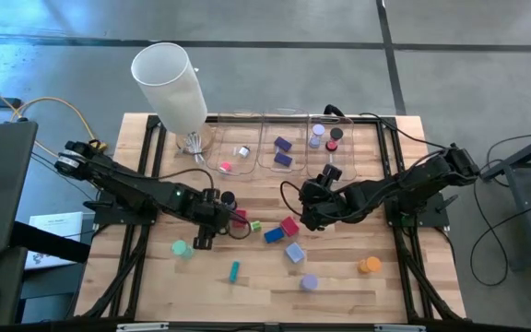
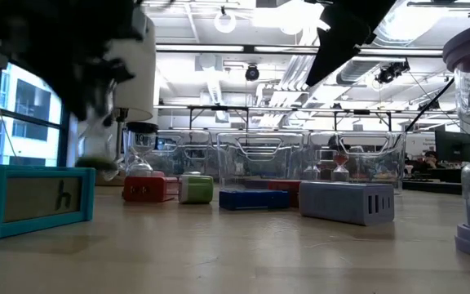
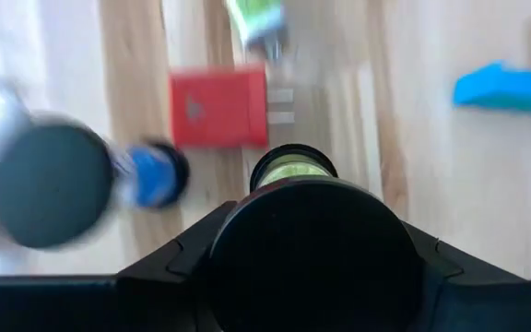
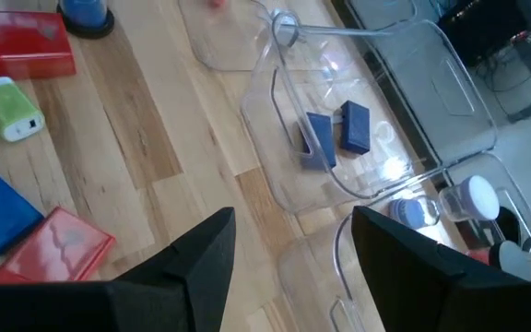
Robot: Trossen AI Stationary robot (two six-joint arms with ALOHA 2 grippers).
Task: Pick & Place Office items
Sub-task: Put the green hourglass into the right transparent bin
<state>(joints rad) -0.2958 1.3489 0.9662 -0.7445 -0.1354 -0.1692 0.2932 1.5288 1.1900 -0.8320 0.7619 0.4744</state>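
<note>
- Step: picking. The left gripper hangs low beside the green roll; whether its jaws hold anything I cannot tell.
- The right gripper hovers near the bins, jaws apart, empty.
- Most items lie loose mid-table; next comes a lift to a bin.

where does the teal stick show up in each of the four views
high view: teal stick lies on bare wood below the left gripper.
low view: teal block at far left, nearest the camera.
left wrist view: likely the blue shape at the edge.
right wrist view: not in it.
shared landmark: the red block.
</note>
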